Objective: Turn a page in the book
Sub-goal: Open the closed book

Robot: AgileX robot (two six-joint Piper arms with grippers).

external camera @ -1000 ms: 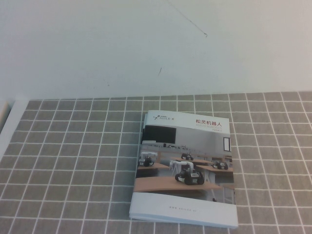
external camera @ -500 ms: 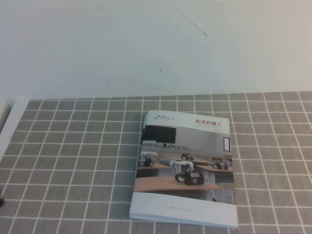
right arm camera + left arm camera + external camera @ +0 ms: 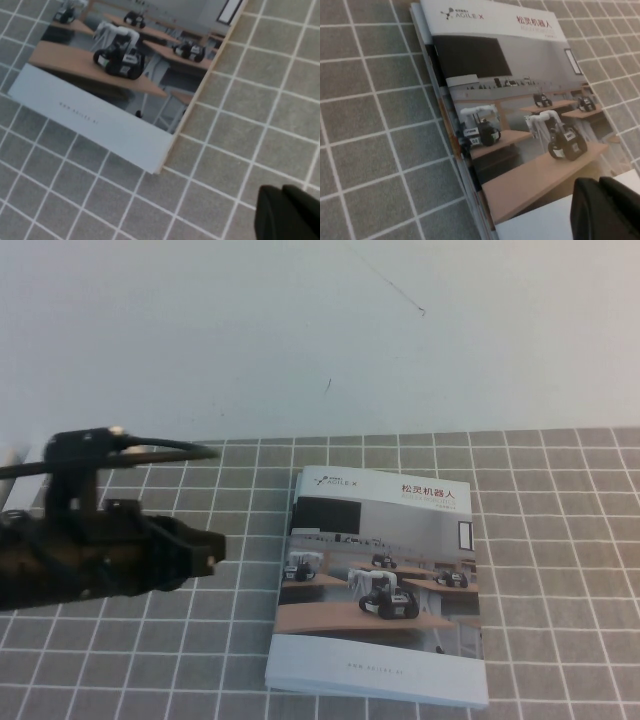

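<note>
Here the closed book lies flat at lower centre; our left gripper hovers at its left, fingers shut, the right gripper shut. Glossy pages may slip or lift together.

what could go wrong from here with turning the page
1. The book lies closed and flat on the checked mat, with several page edges fanned along its left side; the left gripper, beside that side, might lift several pages at once.
2. The cover looks glossy, so fingers may slip or push the whole book sideways rather than lift a page.
3. The right gripper is shut, hanging off the book's right corner, so it isn't pinning the book down.
</note>
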